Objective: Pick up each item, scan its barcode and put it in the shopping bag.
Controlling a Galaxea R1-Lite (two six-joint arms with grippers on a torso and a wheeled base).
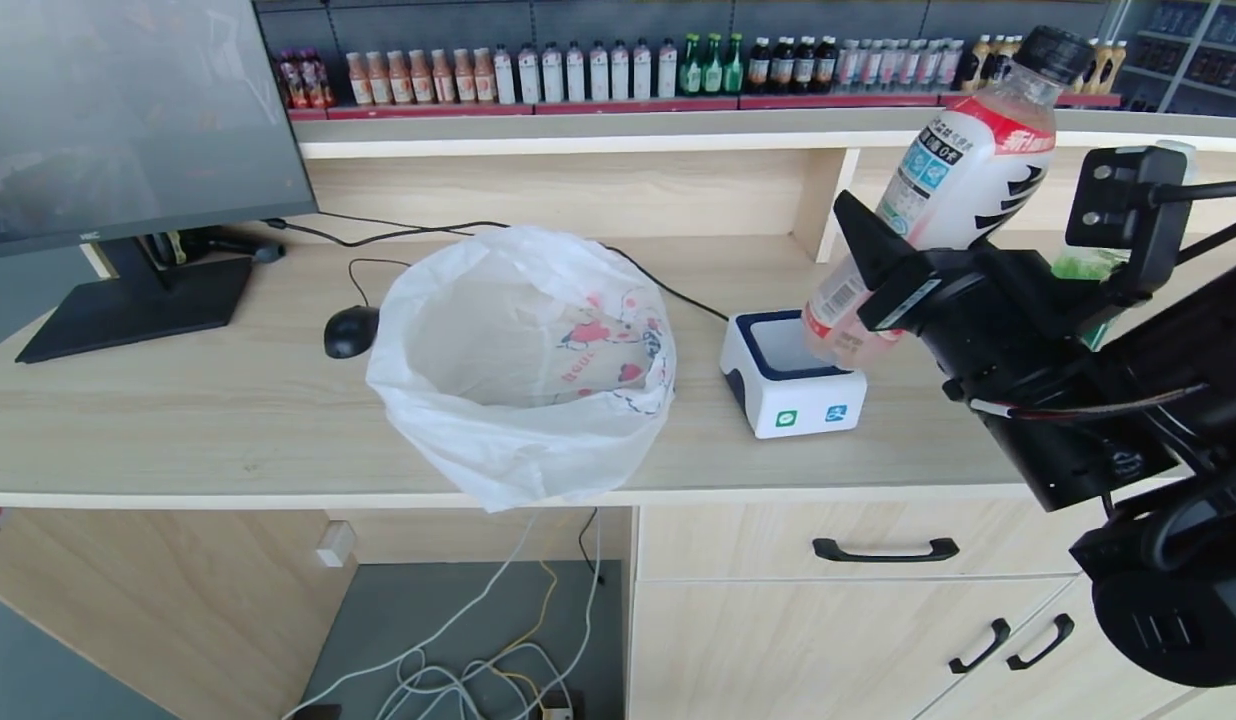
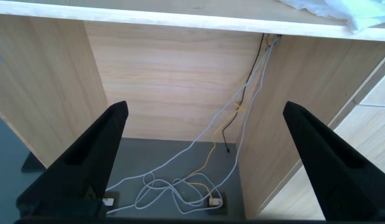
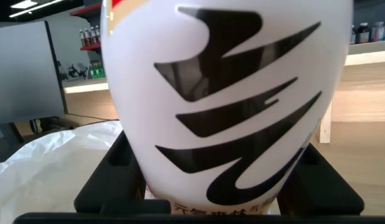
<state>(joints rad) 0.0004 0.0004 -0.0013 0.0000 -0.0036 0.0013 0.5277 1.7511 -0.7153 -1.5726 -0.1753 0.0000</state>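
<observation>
right hand pinches the tilted bottle just above the scanner. left hand hangs spread, well below the scanner.

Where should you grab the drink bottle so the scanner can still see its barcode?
Grip the bottle around its middle, coming from the side, as the right gripper does now. It is round, so jaws press opposite sides, leaving the barcode near its base bare above the scanner.
</observation>
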